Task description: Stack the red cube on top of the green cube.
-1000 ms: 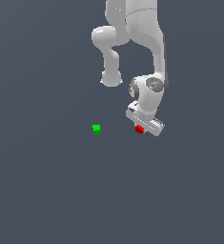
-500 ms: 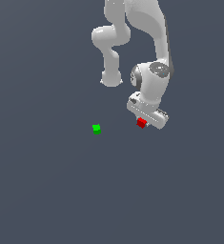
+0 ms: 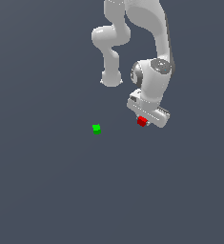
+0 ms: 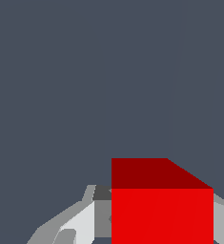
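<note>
The white Panda arm (image 3: 147, 52) is bending downward, its gripper (image 3: 143, 121) clamping the red cube (image 3: 142, 121). The green cube (image 3: 96, 128) is sitting well apart, toward the exterior view's left.

Over the last second the gripper (image 3: 143, 122) has risen off the desk (image 3: 46, 190), and the red cube (image 3: 142, 121) clamped between its fingers (image 4: 80, 221) has gone up with it. The wrist has hardly tipped during the rise. The green cube (image 3: 96, 128) now sits lower than the fingers, off toward the exterior view's left.
</note>
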